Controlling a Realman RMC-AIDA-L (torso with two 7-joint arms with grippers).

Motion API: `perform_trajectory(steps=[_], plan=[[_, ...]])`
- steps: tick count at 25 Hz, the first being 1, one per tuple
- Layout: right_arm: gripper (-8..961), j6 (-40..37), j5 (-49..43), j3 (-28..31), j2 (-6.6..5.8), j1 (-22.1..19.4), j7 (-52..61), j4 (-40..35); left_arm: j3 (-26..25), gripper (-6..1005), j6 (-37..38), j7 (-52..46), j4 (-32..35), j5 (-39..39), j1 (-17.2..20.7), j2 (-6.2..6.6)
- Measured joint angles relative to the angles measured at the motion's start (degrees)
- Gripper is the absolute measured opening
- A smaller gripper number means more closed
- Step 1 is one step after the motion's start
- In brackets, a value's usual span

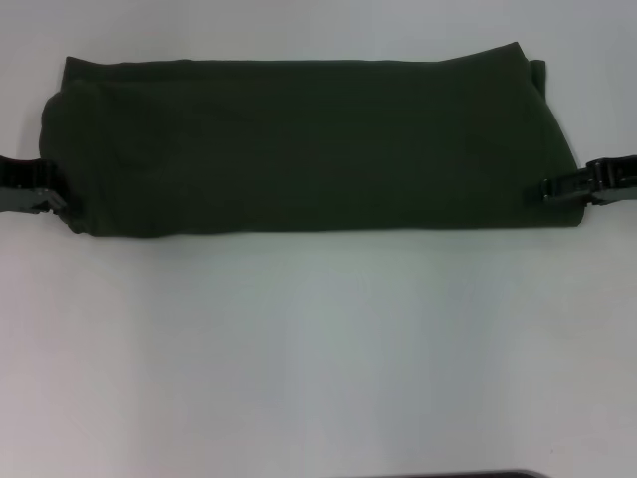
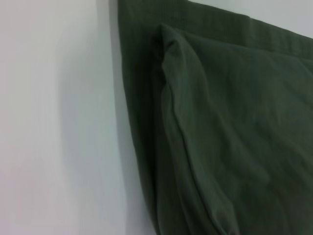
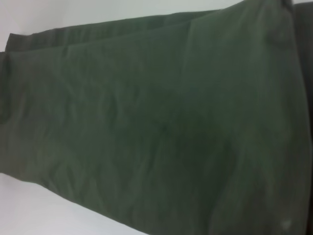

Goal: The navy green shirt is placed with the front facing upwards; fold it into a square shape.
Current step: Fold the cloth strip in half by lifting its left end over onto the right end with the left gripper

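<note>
The navy green shirt [image 1: 309, 149] lies on the white table [image 1: 318, 349], folded into a long band that runs left to right, with no lettering showing. My left gripper [image 1: 52, 189] is at the band's left end, low on the table and touching the cloth edge. At the band's right end sits my right gripper [image 1: 547, 188], its tip against the shirt's edge. The left wrist view shows the layered left end of the shirt [image 2: 215, 127] with a folded ridge. The right wrist view is filled with the smooth top layer of the shirt [image 3: 161, 127].
Bare white table surface lies in front of the shirt and in a strip behind it [image 1: 299, 30]. A dark edge [image 1: 478, 474] shows at the bottom of the head view.
</note>
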Motion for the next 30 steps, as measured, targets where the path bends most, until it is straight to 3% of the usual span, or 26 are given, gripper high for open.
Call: perform_trajectory(steps=[7,18,26,30], plan=[[926,1.86,-0.94,-1.38,0.49,0.61,-0.04,1.78,0.0,19,0.04,0.0,0.19,0.0,0.0,-0.08],[738,0.82,-1.39,-1.66,0.57,0.73,0.31,-0.1,0.09,19,1.19,0.02,0.21,0.0,-0.04,-0.05],[254,0.51,-1.88,-2.36,0.46,0.79,0.38,-0.17,0.57,20,2.48,1.13,0.23,0.04,-0.09,0.05],[120,-1.26,-3.82,-2.77,0.42,1.17,0.4,-0.68,0.44,20,5.65,2.61,0.1,0.05,-0.07,0.36]])
